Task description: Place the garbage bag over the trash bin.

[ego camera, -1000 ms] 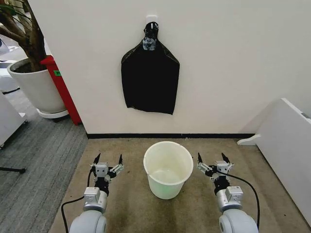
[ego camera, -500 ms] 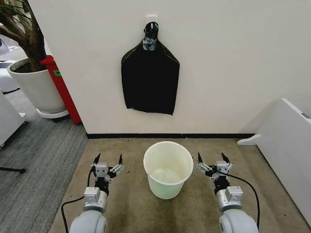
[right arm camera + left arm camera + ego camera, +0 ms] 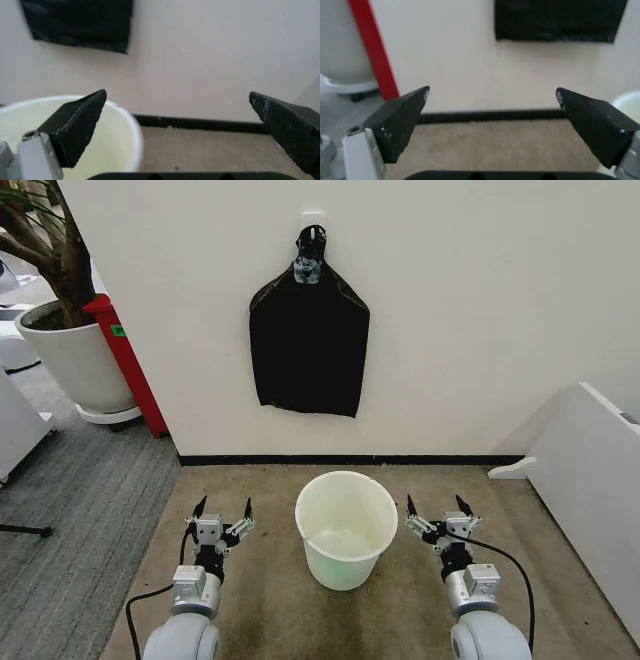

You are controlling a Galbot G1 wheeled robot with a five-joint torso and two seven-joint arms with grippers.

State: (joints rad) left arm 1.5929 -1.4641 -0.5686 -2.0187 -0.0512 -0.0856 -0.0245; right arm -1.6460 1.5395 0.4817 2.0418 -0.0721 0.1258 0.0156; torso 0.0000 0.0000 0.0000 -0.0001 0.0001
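Tan carpet floor (image 3: 270,600) with the cream trash bin (image 3: 346,528) upright on it.

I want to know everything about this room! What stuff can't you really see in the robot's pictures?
- Tree in the white planter pot, head view: its top is cut off by the picture's edge.
- Black bag bundle on the wall, head view: the knot at its top is too small to read.
- Trash bin, left wrist view: just a sliver at the edge.
- White panel, head view: runs off the edge.
- Left gripper and right gripper: arms cut off below.
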